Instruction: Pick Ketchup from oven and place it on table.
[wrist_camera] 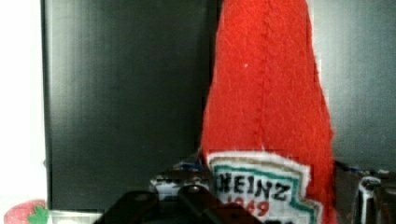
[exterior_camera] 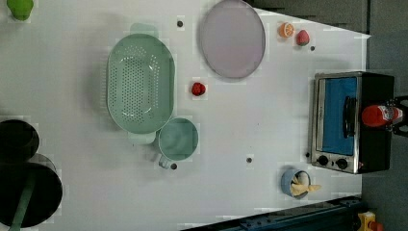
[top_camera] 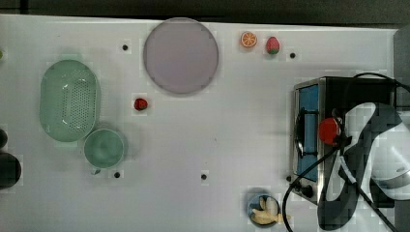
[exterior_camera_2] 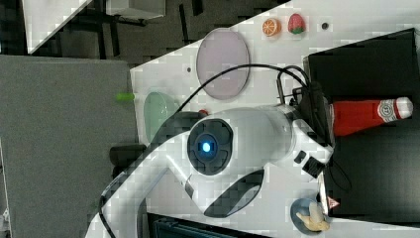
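**Ketchup over the oven top, gripped**

Top view: the ketchup (top_camera: 329, 130) appears end-on as a red disc above the oven (top_camera: 338, 96); the arm hides its lower body.

Left view: the ketchup (exterior_camera: 380, 115) lies across the black oven top (exterior_camera: 377, 120), its far end cut off behind the gripper (exterior_camera: 399, 115).

Right view: its long axis runs sideways, white cap toward the right view's right.

Wrist view: the jaws clamp the bottle.
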Robot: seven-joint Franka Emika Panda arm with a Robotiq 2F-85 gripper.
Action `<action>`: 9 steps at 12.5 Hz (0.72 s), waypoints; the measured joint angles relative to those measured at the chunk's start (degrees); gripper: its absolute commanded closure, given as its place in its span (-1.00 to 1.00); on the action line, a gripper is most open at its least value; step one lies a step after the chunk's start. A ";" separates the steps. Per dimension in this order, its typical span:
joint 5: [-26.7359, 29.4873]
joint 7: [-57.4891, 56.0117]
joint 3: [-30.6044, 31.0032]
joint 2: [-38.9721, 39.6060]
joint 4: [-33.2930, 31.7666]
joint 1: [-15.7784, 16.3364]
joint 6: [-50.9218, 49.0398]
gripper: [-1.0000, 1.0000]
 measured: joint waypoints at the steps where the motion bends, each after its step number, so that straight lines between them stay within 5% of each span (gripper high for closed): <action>1: -0.24 0.00 -0.06 0.06 0.06 0.31 0.06 -0.29; 5: -8.85 -2.62 0.73 -0.94 3.97 0.95 -10.25 -0.29; 9: -7.73 -10.98 3.50 -7.92 10.58 2.93 -16.06 -0.29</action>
